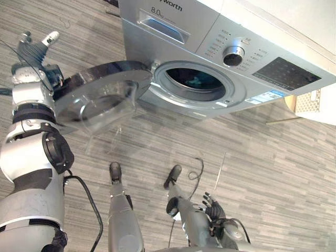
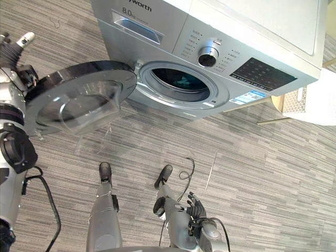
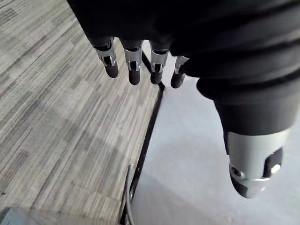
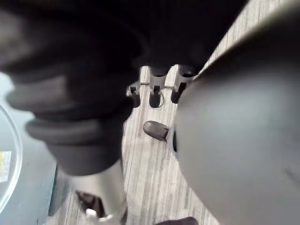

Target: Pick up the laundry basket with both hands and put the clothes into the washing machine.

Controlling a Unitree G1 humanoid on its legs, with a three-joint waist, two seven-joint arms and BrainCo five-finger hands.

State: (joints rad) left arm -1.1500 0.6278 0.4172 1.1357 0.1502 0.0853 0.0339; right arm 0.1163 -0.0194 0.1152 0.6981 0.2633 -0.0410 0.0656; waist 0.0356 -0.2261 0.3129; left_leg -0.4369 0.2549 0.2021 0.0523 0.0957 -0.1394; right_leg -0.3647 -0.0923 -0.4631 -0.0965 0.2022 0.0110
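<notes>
Left eye view: washing machine [image 1: 202,29] door [image 1: 100,97] swung out at 10 o'clock, teal cloth [image 1: 197,80] inside; we judge loading done; left hand [image 1: 32,52] and right hand [image 1: 214,206] slack-fingered, empty.

Silver washing machine [image 1: 173,21], black control panel [image 1: 286,72], black-rimmed clear door [image 1: 100,97], grey plank-patterned floor [image 1: 273,168]

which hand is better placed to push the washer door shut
Left, probably: the left hand is raised, open, beside the rim of the open door; the right hand hangs low, far from it.
</notes>
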